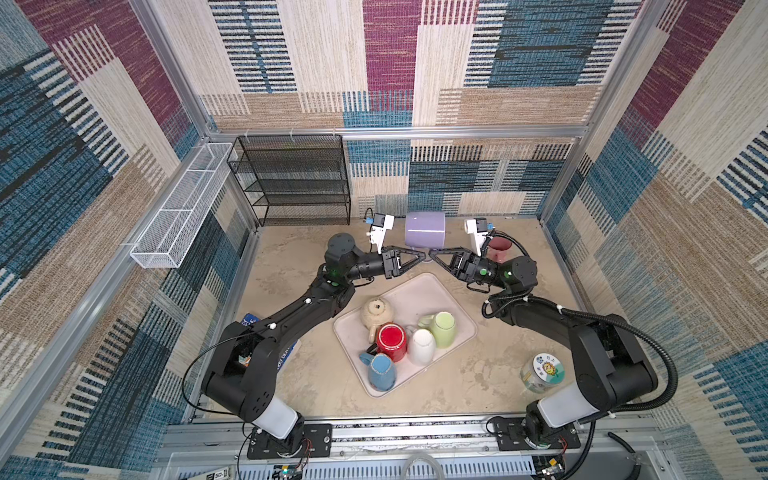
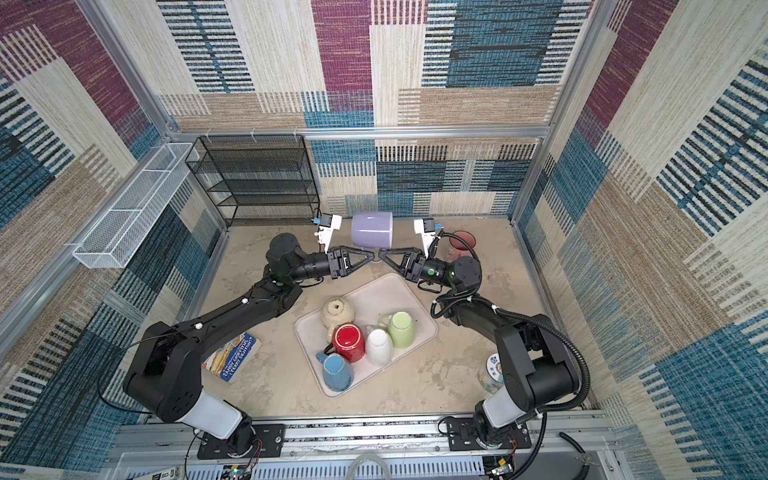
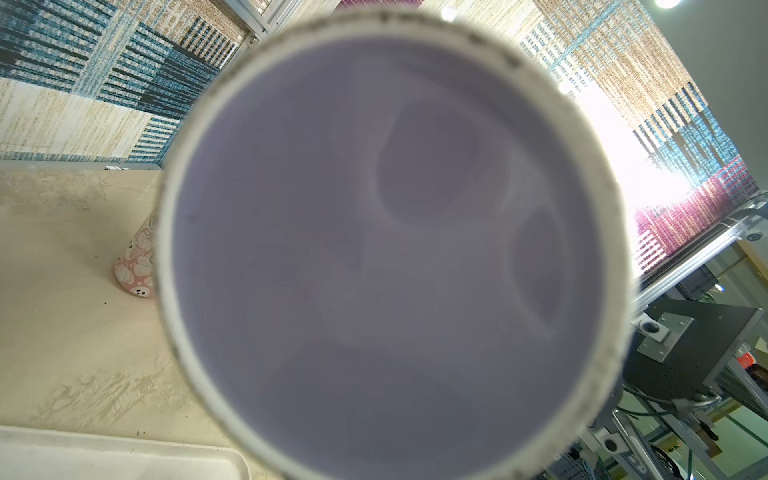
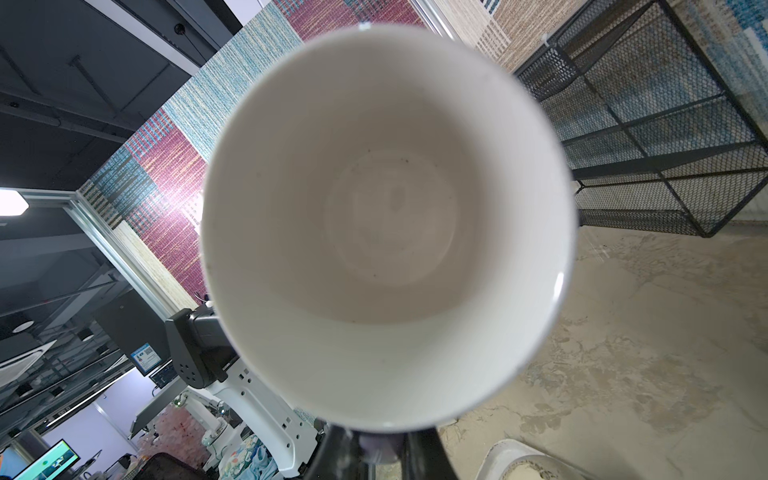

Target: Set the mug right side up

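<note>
Aloft on its side, a lavender mug (image 1: 424,229), clear of the tabletop (image 1: 316,382), toward the back wall and just beyond the far corner of the tray (image 1: 428,291). Mouth turned toward the right arm, its white inside filling the right wrist view. Base turned toward the left arm, filling the left wrist view. Handle on the side facing the tray.

Pinched narrow on that handle, the right claw (image 1: 433,252), with a lavender bit showing between its fingers in the right wrist view. Narrow too, the left claw (image 1: 421,252), tips at the same handle and nose to nose with the right. Clamped or merely touching: cannot tell.

Crowded together on the tray: a beige mug (image 1: 376,313), a red mug (image 1: 391,340), a white mug (image 1: 422,347), a green mug (image 1: 442,330), a blue mug (image 1: 380,372).

Behind the right arm's wrist, a pink cup (image 2: 464,240) standing on the tabletop. In the back left corner, a black mesh shelf (image 1: 299,183). On the left wall, a white wire basket (image 1: 178,208). Beside the left arm, a book (image 2: 232,357). Near the right arm's base, a jar (image 1: 542,372) with a flower on its lid.
</note>
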`<state>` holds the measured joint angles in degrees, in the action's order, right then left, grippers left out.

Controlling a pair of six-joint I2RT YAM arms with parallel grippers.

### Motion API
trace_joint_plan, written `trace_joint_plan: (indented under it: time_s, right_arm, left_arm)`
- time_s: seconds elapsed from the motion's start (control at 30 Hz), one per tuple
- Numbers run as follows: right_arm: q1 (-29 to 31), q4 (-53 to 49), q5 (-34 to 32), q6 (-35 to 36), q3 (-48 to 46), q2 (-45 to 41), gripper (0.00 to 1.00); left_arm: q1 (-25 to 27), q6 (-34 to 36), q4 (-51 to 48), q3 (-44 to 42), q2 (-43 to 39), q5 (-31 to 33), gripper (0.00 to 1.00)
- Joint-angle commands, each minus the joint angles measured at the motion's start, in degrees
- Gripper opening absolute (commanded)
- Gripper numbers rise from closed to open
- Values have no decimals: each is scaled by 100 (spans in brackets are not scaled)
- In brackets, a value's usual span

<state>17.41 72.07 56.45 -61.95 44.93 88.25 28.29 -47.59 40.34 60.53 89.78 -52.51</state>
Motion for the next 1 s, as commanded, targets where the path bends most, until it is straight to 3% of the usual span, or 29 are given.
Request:
trace_joint_plan:
  time_s: [0.0,0.1,0.23,0.53,0.87,0.97]
  right_arm:
    - [28,304,-17,102,-16,-34,0]
    - [44,309,-11,109,-50,-9,0]
    - [52,297,2,123,-62,-12,0]
    - [78,316,16,87,33,22,0]
    - [166,237,22,134,245,172,25]
    - [183,250,19,115,294,227,29]
  left_arm:
    - [-8,205,-28,2,-26,59,23]
    - [-4,154,19,2,13,56,17]
    - [0,173,-26,10,13,96,0]
    - [9,198,36,-24,-8,101,0]
    - [36,176,109,2,-22,22,0]
    - [42,167,130,7,-24,5,0]
